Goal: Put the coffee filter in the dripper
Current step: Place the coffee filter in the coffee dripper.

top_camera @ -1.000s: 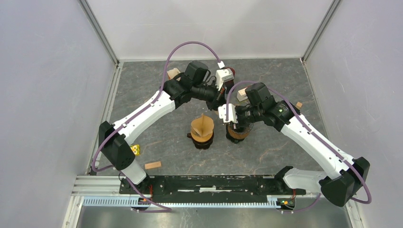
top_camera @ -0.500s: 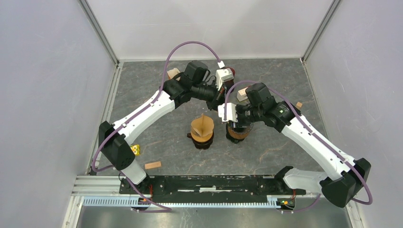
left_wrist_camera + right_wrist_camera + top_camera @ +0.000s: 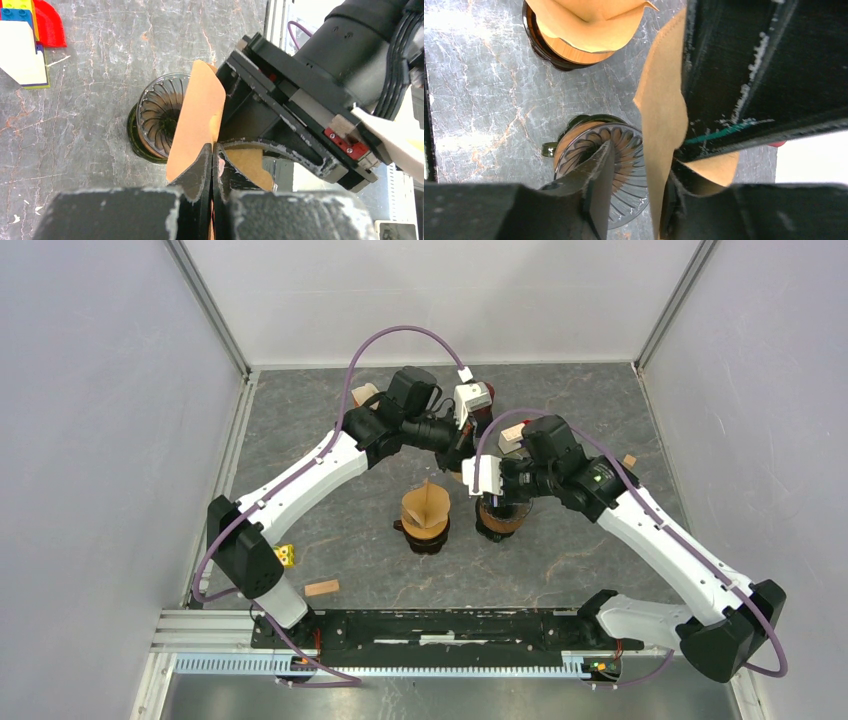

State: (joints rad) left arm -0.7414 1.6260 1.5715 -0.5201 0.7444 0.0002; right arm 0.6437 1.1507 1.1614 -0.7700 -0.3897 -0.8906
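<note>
The left pincer (image 3: 212, 162) is pressed together on one edge of a brown paper coffee filter (image 3: 197, 112). It holds the filter folded flat, over the rim of the empty glass dripper (image 3: 155, 117) and not yet inside it. The dripper stands on the grey marbled tabletop (image 3: 590, 400). The right pincer (image 3: 639, 165) is spread, one finger over the dripper's ribbed bowl and the other at the filter's far face (whether it touches the paper cannot be told). Just beside, toward the left arm, a second dripper (image 3: 425, 530) carries a seated filter (image 3: 589, 20) opened into a cone.
</note>
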